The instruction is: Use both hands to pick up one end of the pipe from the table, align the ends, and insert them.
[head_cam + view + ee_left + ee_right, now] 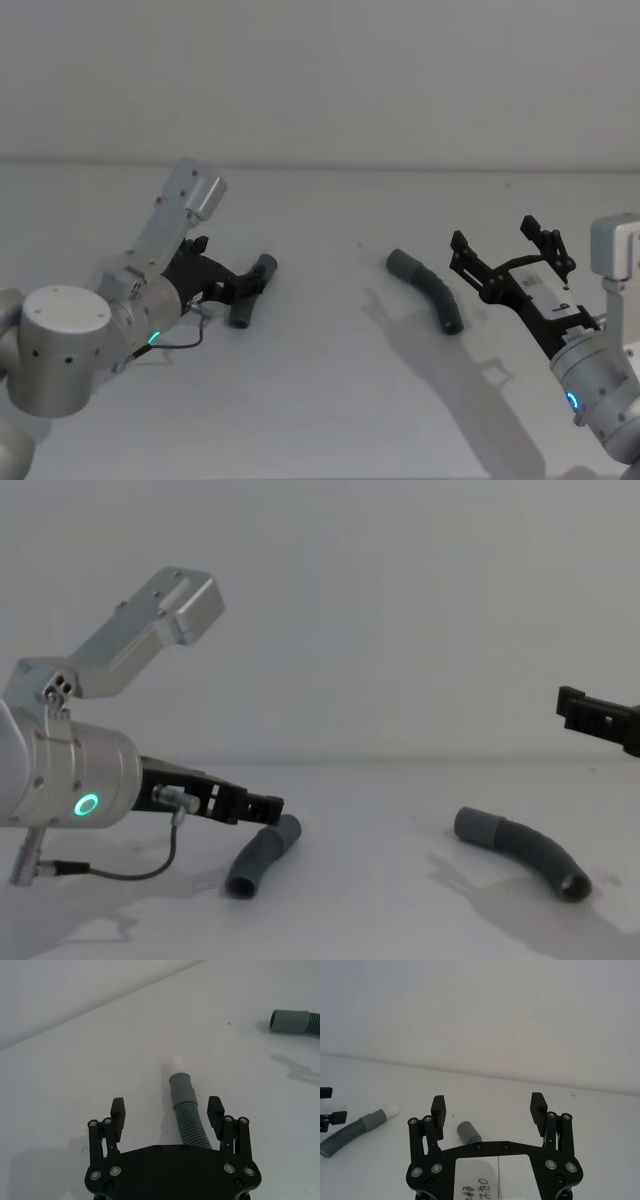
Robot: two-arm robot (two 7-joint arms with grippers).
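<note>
While my left arm reaches forward low over the table [320, 420], its wrist tips downward and brings my left gripper [166, 1106] to the shorter hose piece [189, 1122].

Left jaws: spread wide, one finger on each side of the ribbed section. The hose runs nearer one finger than the other. I cannot tell whether either finger touches it. Nothing is clamped.

Shorter hose piece: lying on the table. Its smooth cuff [181, 1087] points away from my palm, and a narrow white tip [390, 1110] sticks out beyond it. From the chest, my fingers sit just over the raised end of the piece, close to the surface. A green ring [88, 804] glows on this wrist.

Right arm: comes in from the right with the forearm raised. My right gripper [493, 232] hangs above the table, aimed toward the middle.

Right jaws: fully spread, holding nothing.

Longer hose piece [430, 288]: lies curved on the table between my two grippers, near the right one but apart from it. Its plain cuff [467, 1131] is turned toward the shorter piece.

The two pieces lie well apart, not joined.
</note>
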